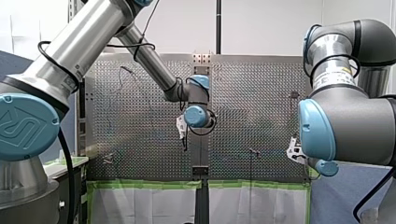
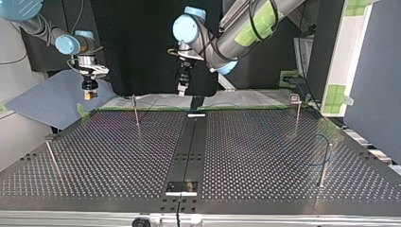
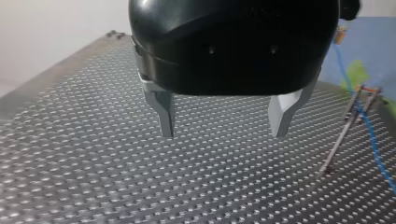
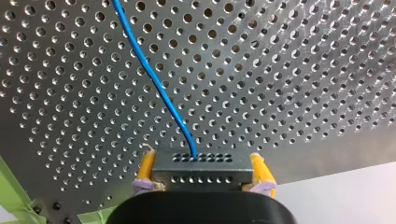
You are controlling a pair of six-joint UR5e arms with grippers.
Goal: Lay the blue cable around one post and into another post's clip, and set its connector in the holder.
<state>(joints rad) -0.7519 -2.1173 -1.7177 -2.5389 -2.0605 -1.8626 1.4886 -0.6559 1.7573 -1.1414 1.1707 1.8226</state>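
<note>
my right hand (image 4: 201,159) is gripping the dark grey perforated connector block (image 4: 201,169) near the edge of the perforated metal worktop (image 4: 289,93), thin blue cable (image 4: 154,79) trailing across it. my left hand (image 3: 224,131) is hanging wide, empty. routing and seating are looking undone.

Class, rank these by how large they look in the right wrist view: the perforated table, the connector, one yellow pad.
1. table
2. connector, enlarged by being close to the camera
3. yellow pad
</note>
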